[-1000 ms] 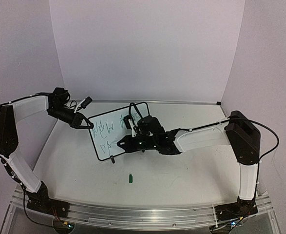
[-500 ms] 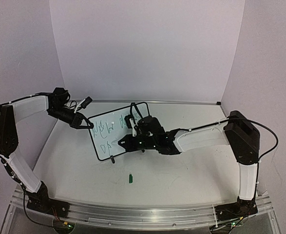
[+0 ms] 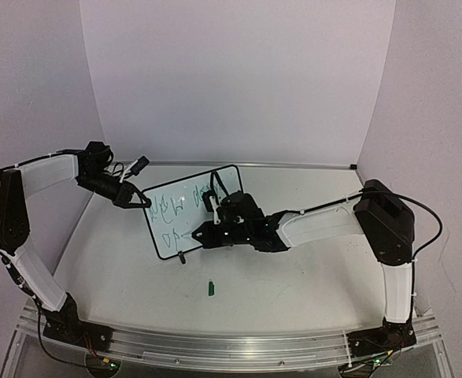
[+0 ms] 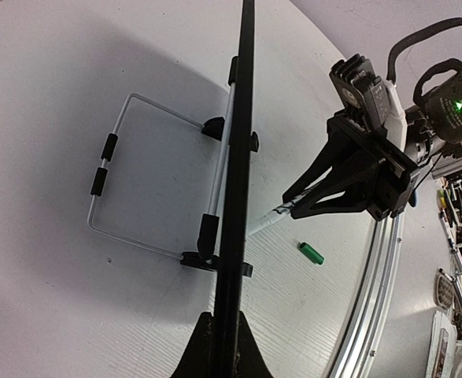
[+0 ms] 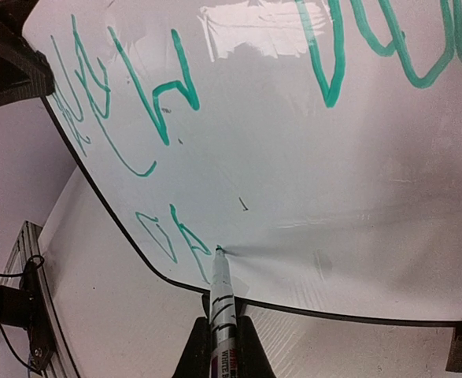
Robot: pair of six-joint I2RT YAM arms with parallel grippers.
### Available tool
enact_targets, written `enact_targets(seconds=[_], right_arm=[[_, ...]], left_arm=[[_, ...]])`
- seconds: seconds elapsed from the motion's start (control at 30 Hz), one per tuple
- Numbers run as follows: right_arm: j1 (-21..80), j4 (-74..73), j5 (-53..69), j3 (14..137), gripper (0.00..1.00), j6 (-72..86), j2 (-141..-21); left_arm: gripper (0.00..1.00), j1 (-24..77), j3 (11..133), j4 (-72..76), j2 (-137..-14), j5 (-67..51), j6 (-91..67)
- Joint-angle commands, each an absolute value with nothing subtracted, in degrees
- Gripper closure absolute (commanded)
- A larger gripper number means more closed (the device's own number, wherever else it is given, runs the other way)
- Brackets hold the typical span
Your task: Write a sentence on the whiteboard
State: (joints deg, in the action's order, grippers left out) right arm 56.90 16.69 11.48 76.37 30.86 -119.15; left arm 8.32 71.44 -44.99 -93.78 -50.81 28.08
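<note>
Right wrist: right gripper (image 5: pixel 219 324) clamps the marker (image 5: pixel 220 287), tip on the glossy, probably light whiteboard (image 5: pixel 309 189); left gripper (image 3: pixel 139 201) pinches its left frame, steadying.

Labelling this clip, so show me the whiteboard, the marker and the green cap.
whiteboard (image 5: pixel 333 197): right wrist view, bare white face.
marker (image 5: pixel 221 291): right wrist view, barrel below the tip.
green cap (image 3: pixel 212 288): top view, its middle.

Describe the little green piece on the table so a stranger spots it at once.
On the white table, find the whiteboard standing at the middle. In front of it, toward the near edge, lies a small green cylinder, the only loose piece lying flat there.
</note>
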Motion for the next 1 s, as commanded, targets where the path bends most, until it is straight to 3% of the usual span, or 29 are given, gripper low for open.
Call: enact_targets(seconds=[0.0,0.97], right_arm=[[55.8,18.0,7.1,75.3,1.00,32.2,-117.7],[54.2,18.8,12.5,80.1,1.00,31.9,-119.7]], left_arm=[[1.00,7.9,72.6,-44.0,-92.4,-44.0,27.8],[1.00,7.9,72.8,-44.1,-93.2,-43.7,27.8]])
